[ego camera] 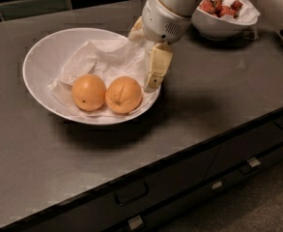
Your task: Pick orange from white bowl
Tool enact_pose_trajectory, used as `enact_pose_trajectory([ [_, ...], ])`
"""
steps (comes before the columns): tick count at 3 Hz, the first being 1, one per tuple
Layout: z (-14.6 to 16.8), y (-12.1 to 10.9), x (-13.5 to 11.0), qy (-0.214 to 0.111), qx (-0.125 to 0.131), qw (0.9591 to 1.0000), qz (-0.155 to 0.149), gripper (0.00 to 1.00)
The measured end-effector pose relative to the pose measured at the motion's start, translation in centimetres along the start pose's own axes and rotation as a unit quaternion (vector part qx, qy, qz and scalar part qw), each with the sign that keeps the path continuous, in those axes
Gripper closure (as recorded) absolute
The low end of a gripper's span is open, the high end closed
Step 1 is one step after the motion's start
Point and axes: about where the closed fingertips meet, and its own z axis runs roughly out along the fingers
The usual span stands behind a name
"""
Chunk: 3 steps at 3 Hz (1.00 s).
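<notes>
The white bowl [39,57] sits on the dark counter, lined with crumpled white paper [107,57]. Two oranges lie in its front part. The orange with the curved crease [124,94] is on the right; the smoother one with a small dark dot [89,92] is to its left. My gripper [146,62] hangs over the bowl's right rim, open and empty. One cream finger [157,67] points down, its tip just right of the creased orange and apart from it. The other finger is mostly hidden behind the wrist.
A smaller white bowl [218,29] with red fruit stands at the back right, just behind my arm. The counter's front edge runs diagonally, with drawers [131,193] below. A dark tiled wall lies behind.
</notes>
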Motion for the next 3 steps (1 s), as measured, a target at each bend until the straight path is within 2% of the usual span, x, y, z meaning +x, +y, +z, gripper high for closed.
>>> enact_pose_trajectory([
  [1,2.1,-0.4,-0.8,-0.014,-0.024,0.9996,-0.011,0.17],
  [2,3.3,-0.2,-1.3,-0.024,-0.036,0.9990,-0.013,0.21],
  [3,3.6,1.8,-2.4,-0.023,-0.038,0.9990,-0.006,0.22],
])
